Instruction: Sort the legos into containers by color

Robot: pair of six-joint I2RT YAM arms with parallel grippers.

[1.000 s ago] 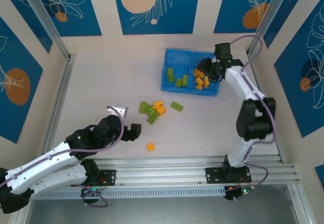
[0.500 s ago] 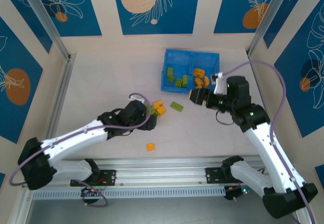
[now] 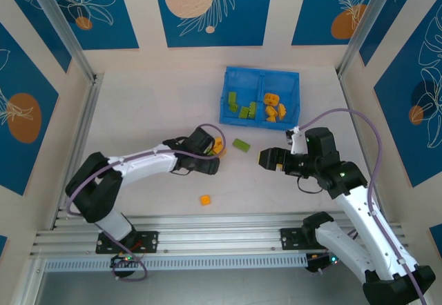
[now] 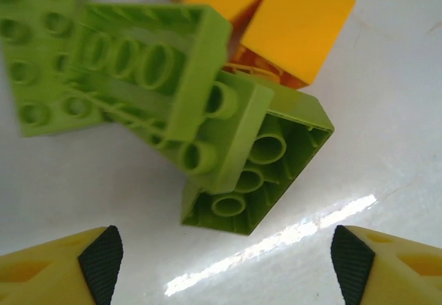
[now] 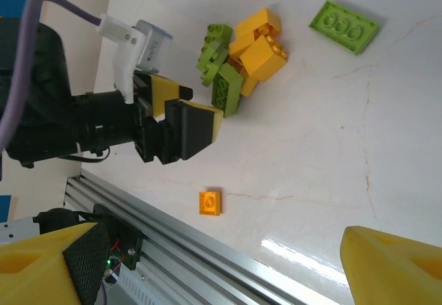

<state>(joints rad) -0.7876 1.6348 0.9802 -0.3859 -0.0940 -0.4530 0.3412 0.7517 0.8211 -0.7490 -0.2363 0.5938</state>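
The blue bin (image 3: 262,75) stands at the back. Its left container holds lime green legos (image 3: 239,107) and its right container holds orange-yellow legos (image 3: 274,107). A mixed pile of green and orange legos (image 3: 215,145) lies mid-table. My left gripper (image 3: 206,160) stands open at the pile's near side. In its wrist view the nearest green brick (image 4: 255,174) lies just ahead of the bare fingertips (image 4: 100,258). My right gripper (image 3: 268,159) hangs open and empty, right of the pile. A flat green brick (image 3: 241,145) and a single orange brick (image 3: 205,199) lie apart.
The aluminium rail (image 3: 228,222) runs along the near table edge, close to the single orange brick (image 5: 210,202). Patterned walls close in the table on three sides. My left arm (image 3: 138,163) lies low across the left-hand table.
My left arm reached forward to the pile, and its jaws narrowed a little. My right arm came back from over the bin's right container to mid-table, and its jaws opened wider.
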